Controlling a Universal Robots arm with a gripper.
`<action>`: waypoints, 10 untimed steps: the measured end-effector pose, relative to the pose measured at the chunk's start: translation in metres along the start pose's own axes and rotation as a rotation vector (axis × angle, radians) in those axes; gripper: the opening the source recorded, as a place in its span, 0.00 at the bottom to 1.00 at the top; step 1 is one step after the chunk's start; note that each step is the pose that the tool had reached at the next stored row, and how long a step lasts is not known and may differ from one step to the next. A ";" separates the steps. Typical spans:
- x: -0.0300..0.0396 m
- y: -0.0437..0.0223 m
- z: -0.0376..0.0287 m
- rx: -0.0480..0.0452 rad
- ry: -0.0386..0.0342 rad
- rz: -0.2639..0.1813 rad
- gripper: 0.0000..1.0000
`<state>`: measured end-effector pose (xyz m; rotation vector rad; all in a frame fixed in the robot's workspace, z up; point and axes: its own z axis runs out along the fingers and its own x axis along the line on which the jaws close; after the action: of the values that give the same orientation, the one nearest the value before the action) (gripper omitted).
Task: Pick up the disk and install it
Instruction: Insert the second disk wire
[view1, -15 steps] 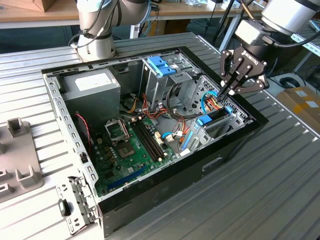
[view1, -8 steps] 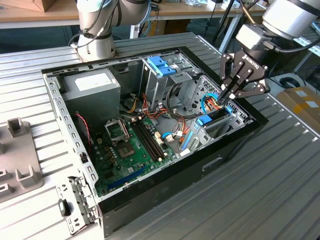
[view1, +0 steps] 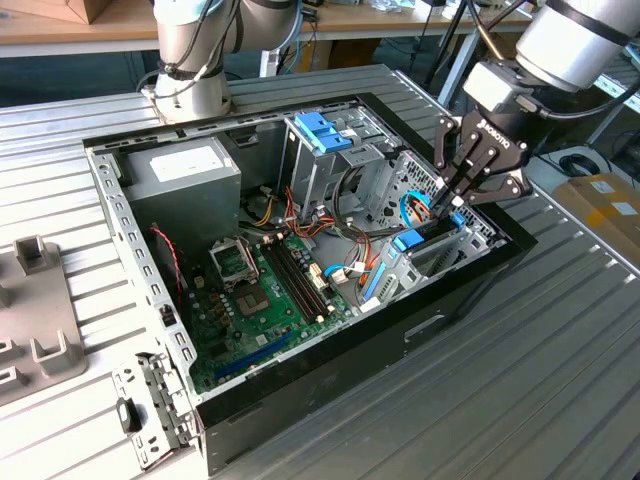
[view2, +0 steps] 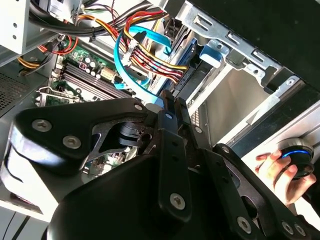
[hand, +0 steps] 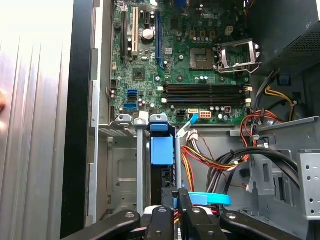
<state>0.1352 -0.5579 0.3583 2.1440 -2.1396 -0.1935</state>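
Observation:
The disk (view1: 408, 240) stands on edge in the drive bay (view1: 445, 250) at the exterior view's right side of the open computer case, and its light-blue carrier end faces the motherboard. The first wrist view shows that carrier end (hand: 161, 146) between the bay's metal rails. In the second wrist view the carrier's blue tab (view2: 210, 54) sits at the bay mouth. My gripper (view1: 455, 195) reaches down into the case at the disk's rear end, fingers pressed together. The shut fingertips (hand: 179, 196) sit just behind the disk's dark top edge, next to a blue cable (hand: 210, 199). Whether they touch the disk is unclear.
A motherboard (view1: 260, 290), a power supply (view1: 185, 165) and an upright drive cage with a blue handle (view1: 322, 130) fill the case. Loose wire bundles (hand: 220, 162) lie beside the bay. A person's hand (view2: 272, 167) holds a round device outside the case. Another arm's base (view1: 195, 70) stands behind.

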 end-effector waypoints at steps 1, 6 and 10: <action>0.0002 -0.0001 0.0006 0.0000 0.0002 0.000 0.16; 0.0032 -0.0005 0.0031 0.0000 0.0003 0.000 0.16; 0.0042 -0.0013 0.0083 0.0000 0.0002 0.000 0.16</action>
<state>0.1351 -0.5620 0.3498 2.1438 -2.1396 -0.1932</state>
